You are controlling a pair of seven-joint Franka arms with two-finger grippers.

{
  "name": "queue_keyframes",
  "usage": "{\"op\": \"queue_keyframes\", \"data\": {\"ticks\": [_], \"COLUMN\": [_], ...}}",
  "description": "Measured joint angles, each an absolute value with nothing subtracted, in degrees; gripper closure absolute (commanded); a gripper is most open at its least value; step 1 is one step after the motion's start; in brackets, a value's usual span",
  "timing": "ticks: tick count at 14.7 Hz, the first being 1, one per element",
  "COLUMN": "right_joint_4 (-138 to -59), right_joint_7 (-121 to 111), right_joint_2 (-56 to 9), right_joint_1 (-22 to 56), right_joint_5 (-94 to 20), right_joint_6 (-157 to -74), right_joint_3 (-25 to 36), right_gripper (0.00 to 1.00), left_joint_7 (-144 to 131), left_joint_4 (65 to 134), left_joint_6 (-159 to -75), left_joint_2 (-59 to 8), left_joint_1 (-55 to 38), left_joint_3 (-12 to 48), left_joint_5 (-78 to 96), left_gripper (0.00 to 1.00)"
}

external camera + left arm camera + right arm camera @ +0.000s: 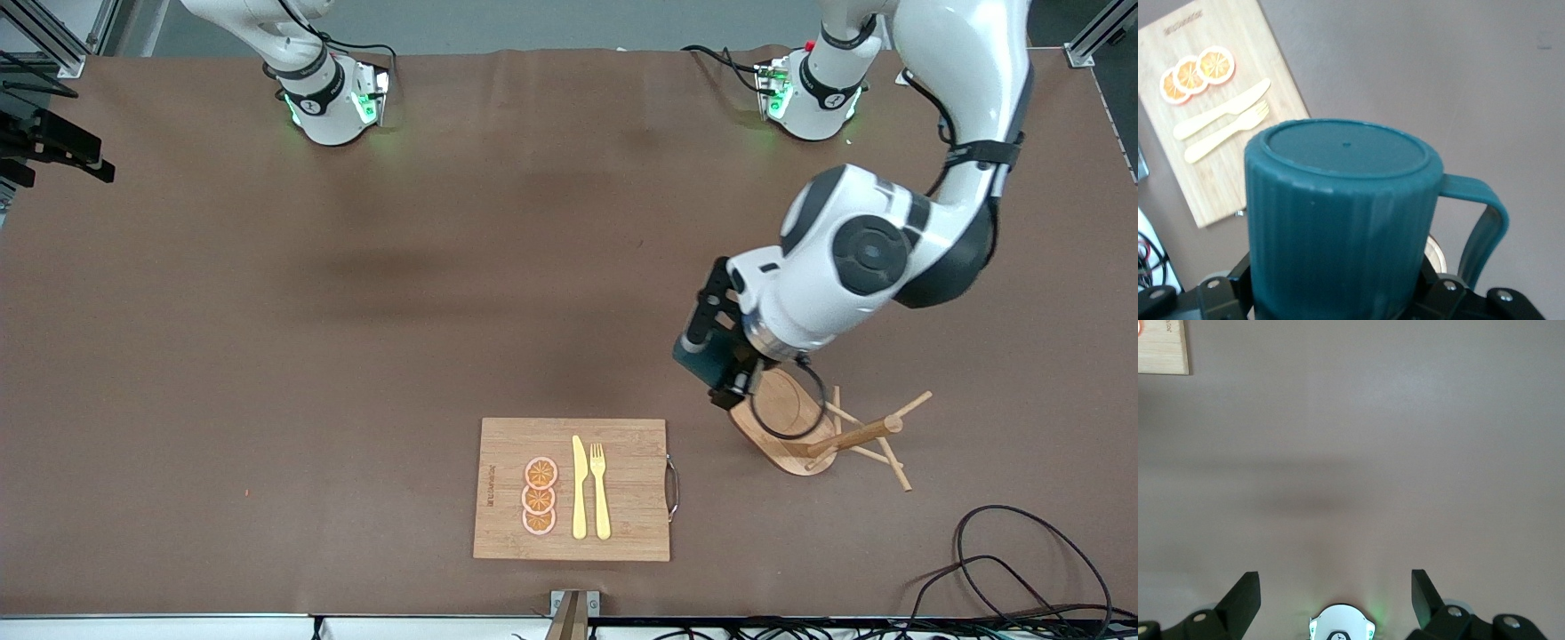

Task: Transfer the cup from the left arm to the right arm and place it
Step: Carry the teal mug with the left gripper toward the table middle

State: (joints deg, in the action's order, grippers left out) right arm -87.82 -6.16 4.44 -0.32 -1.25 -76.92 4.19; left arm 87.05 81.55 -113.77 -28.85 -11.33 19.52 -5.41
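The cup is a dark teal ribbed mug, held in the air by my left gripper, which is shut on its sides. It hangs well above the table beside the base of a wooden mug stand. In the left wrist view the cup fills the middle with its flat bottom facing the camera and its loop handle out to one side; its inside is hidden. My right gripper is open and empty, high over bare table near its own base. It is at the left edge of the front view.
A wooden board with a metal handle lies near the front edge. It carries three orange slices, a yellow knife and a fork. The stand's pegs stick out away from the left arm's end. Black cables lie at the front corner.
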Motion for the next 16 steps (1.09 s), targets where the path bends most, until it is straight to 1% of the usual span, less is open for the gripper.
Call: {"op": "queue_keyframes", "data": {"ticks": [3,6,10,12,15,16], "right_joint_4": [-87.82,-87.82,-87.82,-87.82,-87.82,-87.82], "right_joint_7": [-6.16,-6.16,-6.17,-6.17,-6.17,-6.17], "right_joint_2": [4.44,4.44,4.44,4.44,4.44,4.44], "right_joint_1": [-0.32,-0.32,-0.33,-0.33,-0.33,-0.33], "right_joint_5": [-1.25,-1.25,-1.25,-1.25,-1.25,-1.25], "right_joint_6": [-76.92,-76.92,-76.92,-76.92,-76.92,-76.92], "right_joint_3": [4.19,4.19,4.19,4.19,4.19,4.19], "right_gripper": [0.0,0.0,0.0,0.0,0.0,0.0], "left_joint_7": [80.81,72.19,61.99,57.92,56.7,56.67], "left_joint_4": [81.69,82.0,82.56,82.6,82.51,82.49], "left_joint_6": [-113.77,-113.78,-113.72,-113.41,-113.33,-113.33], "left_joint_2": [-28.9,-29.5,-33.17,-35.52,-37.59,-37.98], "left_joint_1": [-16.99,-24.61,-35.94,-39.8,-43.18,-44.07], "left_joint_3": [19.63,19.73,19.46,19.03,15.6,13.88], "left_joint_5": [-15.0,-28.05,-50.75,-58.13,-65.21,-66.64], "left_gripper": [0.63,0.63,0.66,0.67,0.7,0.74]}}
